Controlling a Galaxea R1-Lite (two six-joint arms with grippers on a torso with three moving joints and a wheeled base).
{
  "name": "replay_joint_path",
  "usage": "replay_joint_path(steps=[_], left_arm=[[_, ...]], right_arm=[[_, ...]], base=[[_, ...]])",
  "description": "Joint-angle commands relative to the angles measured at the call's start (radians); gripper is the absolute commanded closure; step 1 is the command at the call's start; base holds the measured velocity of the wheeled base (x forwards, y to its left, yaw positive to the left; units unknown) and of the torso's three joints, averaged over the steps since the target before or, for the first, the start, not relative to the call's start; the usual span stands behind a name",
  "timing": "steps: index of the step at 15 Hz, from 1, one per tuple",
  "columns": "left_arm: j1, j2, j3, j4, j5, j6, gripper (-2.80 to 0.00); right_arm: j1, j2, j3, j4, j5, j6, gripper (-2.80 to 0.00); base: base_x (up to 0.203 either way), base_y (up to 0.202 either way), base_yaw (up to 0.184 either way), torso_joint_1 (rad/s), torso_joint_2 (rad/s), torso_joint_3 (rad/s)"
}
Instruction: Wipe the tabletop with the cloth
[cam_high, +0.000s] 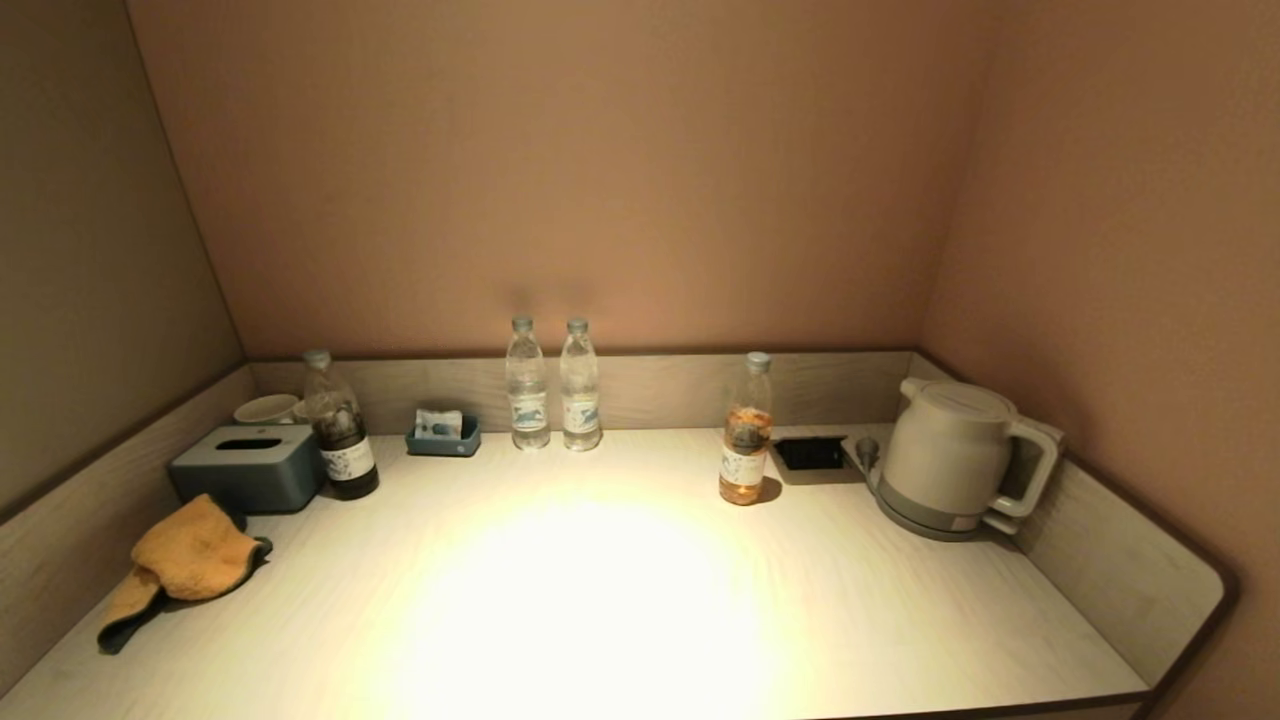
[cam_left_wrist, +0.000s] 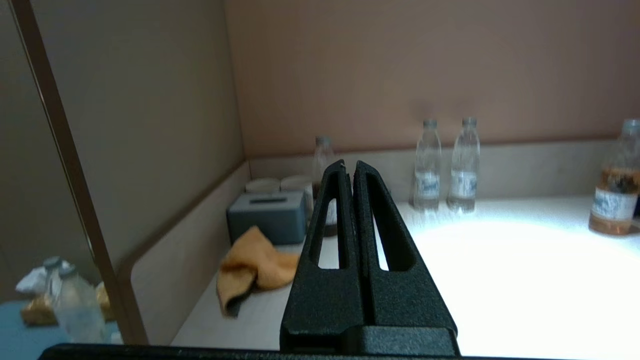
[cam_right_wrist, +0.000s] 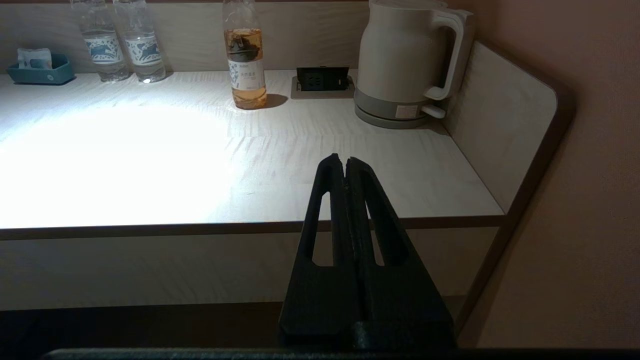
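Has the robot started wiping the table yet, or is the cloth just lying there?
Nothing looks done yet. The orange cloth lies crumpled on the tabletop at the robot's left, in front of the tissue box, untouched. The left gripper is shut and empty, short of the cloth; the right gripper is shut before the table's front edge. Left: grab the cloth and wipe.

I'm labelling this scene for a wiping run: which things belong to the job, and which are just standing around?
For the job: orange cloth, tabletop, left gripper, right gripper, both shut and held off the tabletop.

Lying about: tissue box, dark bottle, two water bottles, amber bottle, kettle.
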Motion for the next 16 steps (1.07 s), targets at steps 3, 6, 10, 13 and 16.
replay_joint_path(steps=[3, 6, 10, 13, 16], left_arm=[[0.0, -0.001, 0.123, -0.131, -0.021, -0.001, 0.0], [0.0, -0.001, 0.161, -0.132, -0.023, -0.004, 0.0], [0.0, -0.001, 0.256, -0.144, -0.022, -0.002, 0.0], [0.0, -0.001, 0.258, -0.098, -0.024, -0.004, 0.0], [0.0, -0.001, 0.259, -0.009, -0.023, -0.006, 0.0]], right_arm=[[0.0, 0.0, 0.0, -0.001, 0.0, 0.0, 0.0], [0.0, 0.0, 0.0, -0.001, 0.0, 0.0, 0.0], [0.0, 0.0, 0.0, -0.001, 0.0, 0.0, 0.0], [0.0, 0.0, 0.0, -0.001, 0.0, 0.0, 0.0], [0.0, 0.0, 0.0, -0.001, 0.0, 0.0, 0.0]], base=[[0.0, 0.0, 0.0, 0.0, 0.0, 0.0], [0.0, 0.0, 0.0, 0.0, 0.0, 0.0], [0.0, 0.0, 0.0, 0.0, 0.0, 0.0], [0.0, 0.0, 0.0, 0.0, 0.0, 0.0], [0.0, 0.0, 0.0, 0.0, 0.0, 0.0]])
